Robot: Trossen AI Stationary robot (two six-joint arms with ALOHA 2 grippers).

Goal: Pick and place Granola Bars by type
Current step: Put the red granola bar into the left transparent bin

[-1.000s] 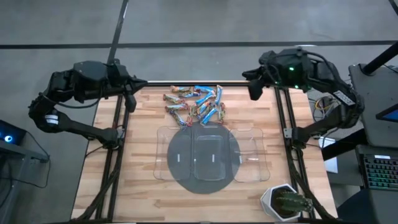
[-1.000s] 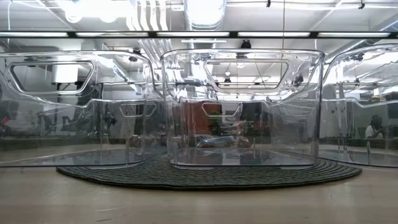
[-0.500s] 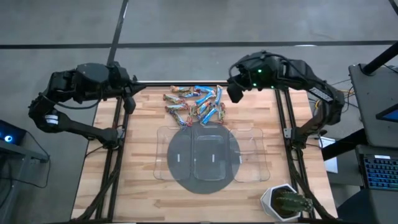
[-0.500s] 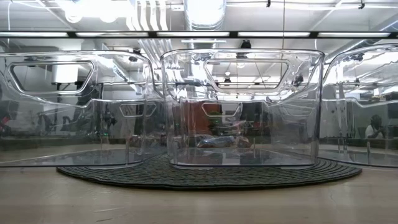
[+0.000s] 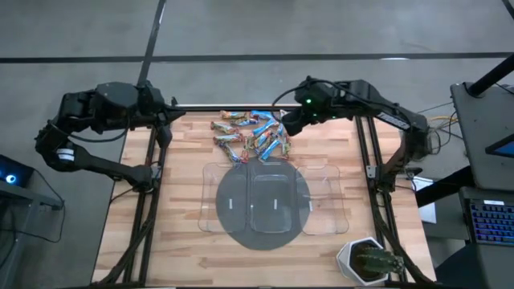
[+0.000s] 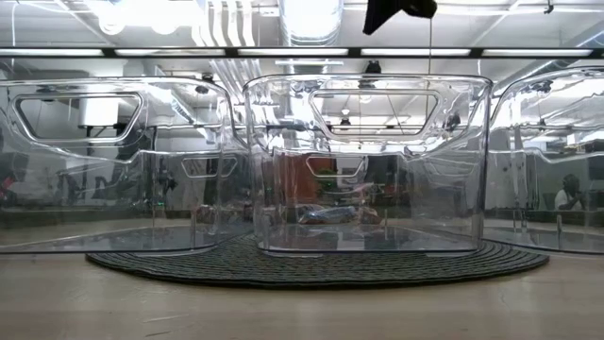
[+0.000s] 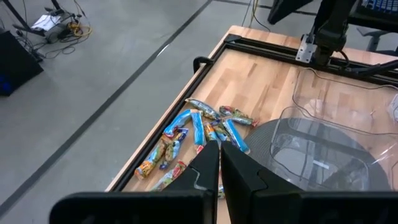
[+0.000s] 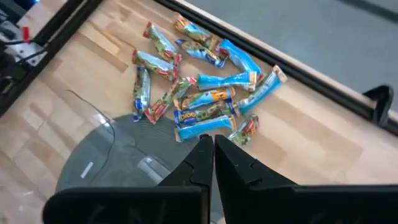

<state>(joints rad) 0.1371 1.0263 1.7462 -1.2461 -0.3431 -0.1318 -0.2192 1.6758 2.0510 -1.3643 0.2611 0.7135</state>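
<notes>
Right gripper stretched over the shiny foil bars at table's 12 o'clock, fingers pressed together, empty. Left gripper waits at 10 o'clock, fingers likewise together.

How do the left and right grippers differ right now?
The right gripper reaches over the far-right edge of the granola bar pile; the left gripper sits at the table's far-left corner, away from the bars. The right arm is stretched out; the left is folded back. Both have fingers shut with nothing held.
</notes>
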